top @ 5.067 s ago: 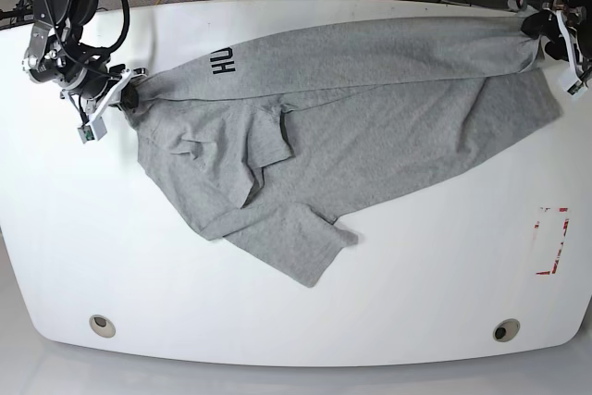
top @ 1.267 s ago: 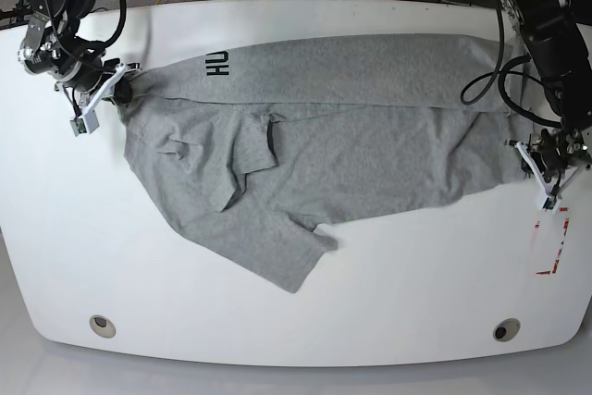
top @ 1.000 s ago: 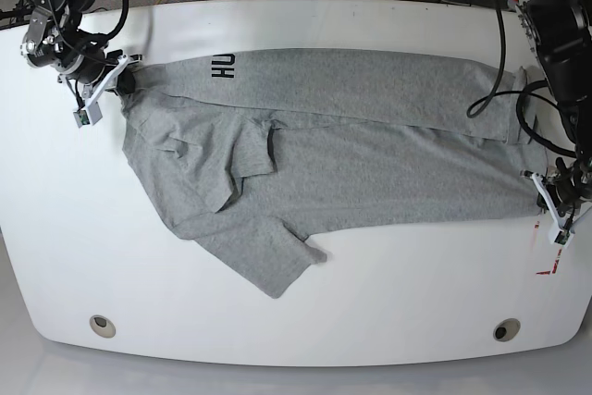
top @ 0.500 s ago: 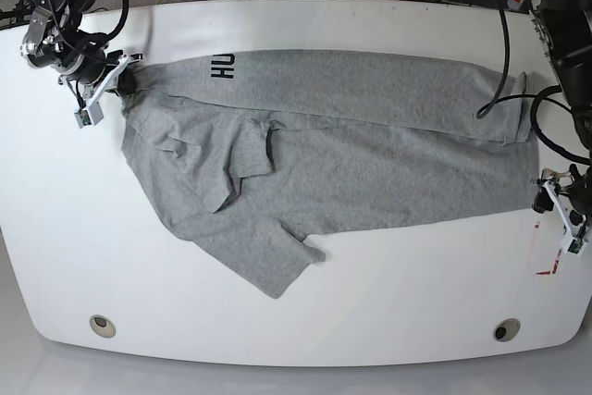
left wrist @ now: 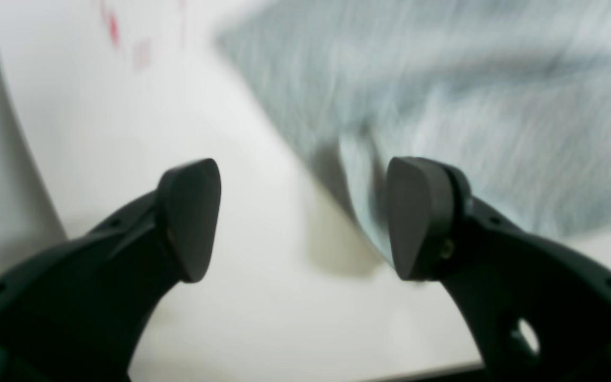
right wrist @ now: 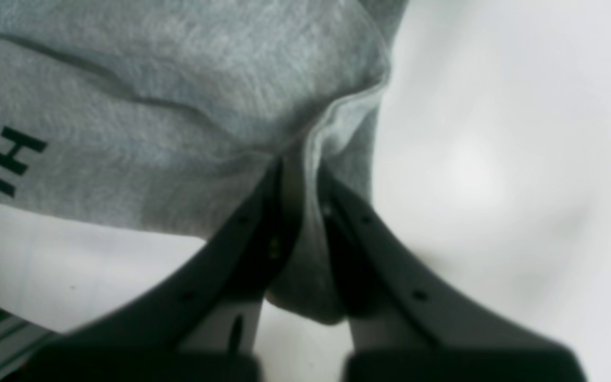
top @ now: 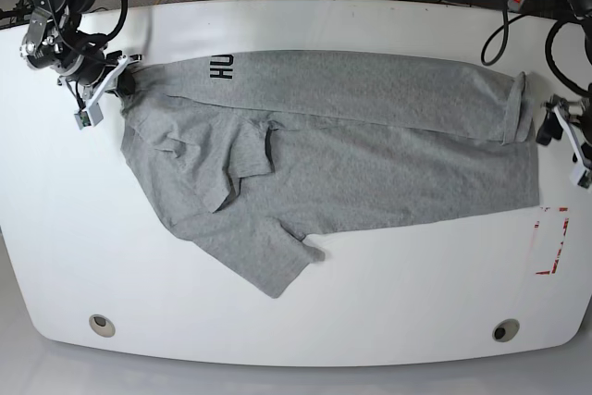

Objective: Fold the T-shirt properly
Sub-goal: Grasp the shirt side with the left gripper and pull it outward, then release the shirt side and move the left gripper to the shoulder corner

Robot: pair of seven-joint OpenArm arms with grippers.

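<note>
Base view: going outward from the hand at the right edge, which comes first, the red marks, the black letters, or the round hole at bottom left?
From the left hand at the table's right edge:
1. Red marks, just below it, front right.
2. Black letters, far across on the T-shirt, back left.
3. Round hole, front left corner, farthest.

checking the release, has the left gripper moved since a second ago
Yes. In the base view the left gripper has gone up from beside the red marking to the T-shirt fold's end, now open.
</note>
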